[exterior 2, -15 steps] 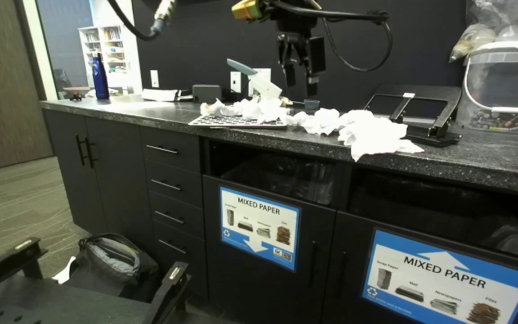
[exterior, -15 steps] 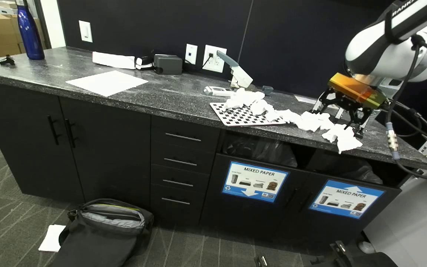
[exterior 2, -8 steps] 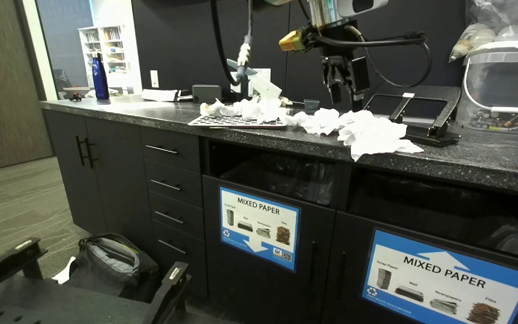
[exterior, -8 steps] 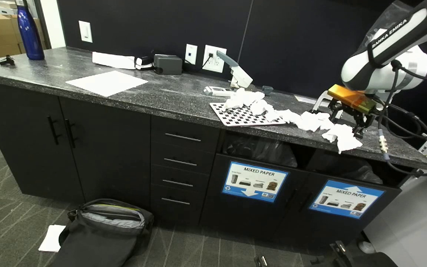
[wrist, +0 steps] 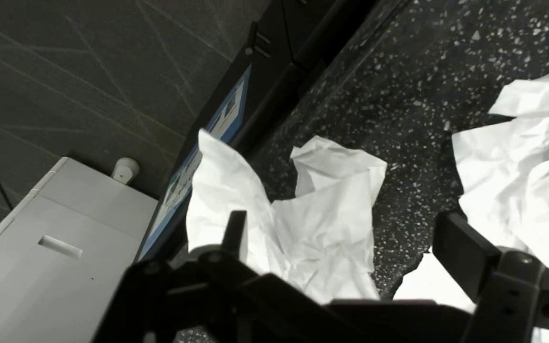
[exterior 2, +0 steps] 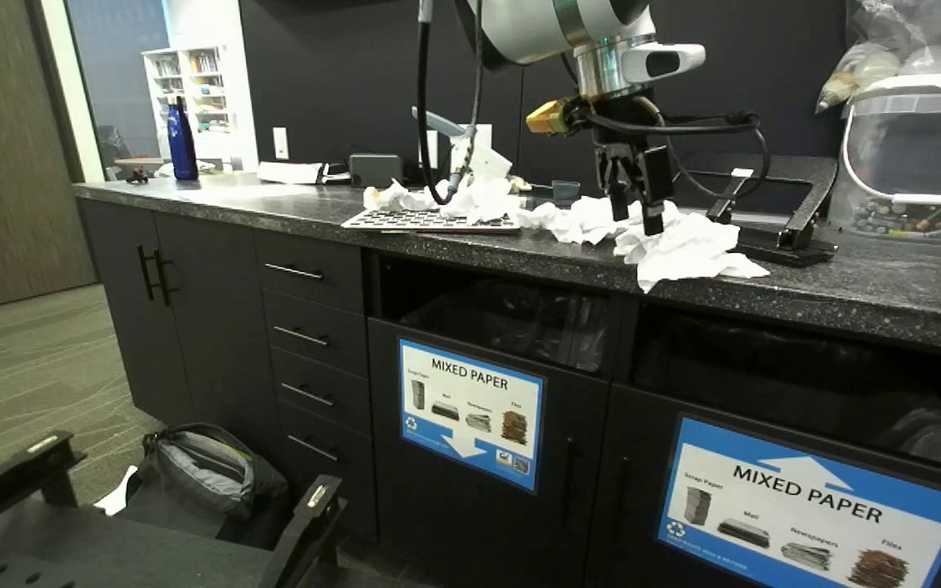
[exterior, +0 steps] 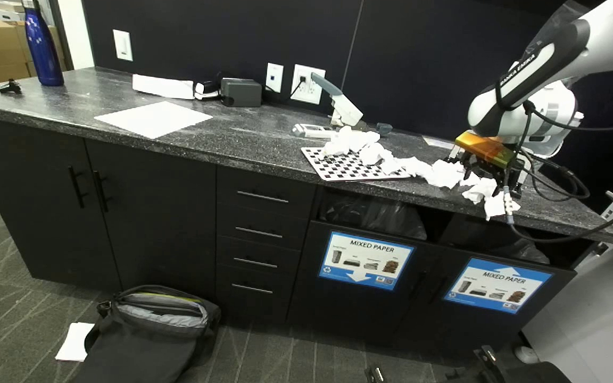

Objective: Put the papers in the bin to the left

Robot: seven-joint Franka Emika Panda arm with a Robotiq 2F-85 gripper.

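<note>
Papers (wrist: 324, 238), crumpled white wads and scraps, on the table (wrist: 422, 85): one wad shows between the jaws in the wrist view, below them, another just outside; contact, can't tell. Jaws spread wide. Others trail off to the left of the jaws in both exterior views, some on the checkered board (exterior: 333, 169). Left bin (exterior: 338, 308): under the table top, lower left of the jaws; plastic liner (exterior: 391, 215) in its slot, contents can't tell. Right-hand bin (exterior: 461, 325): below the jaws in an exterior view, also lined. Clear tub (exterior 2: 924, 167): right of the jaws, small mixed bits (exterior 2: 912, 222) at bottom.
</note>
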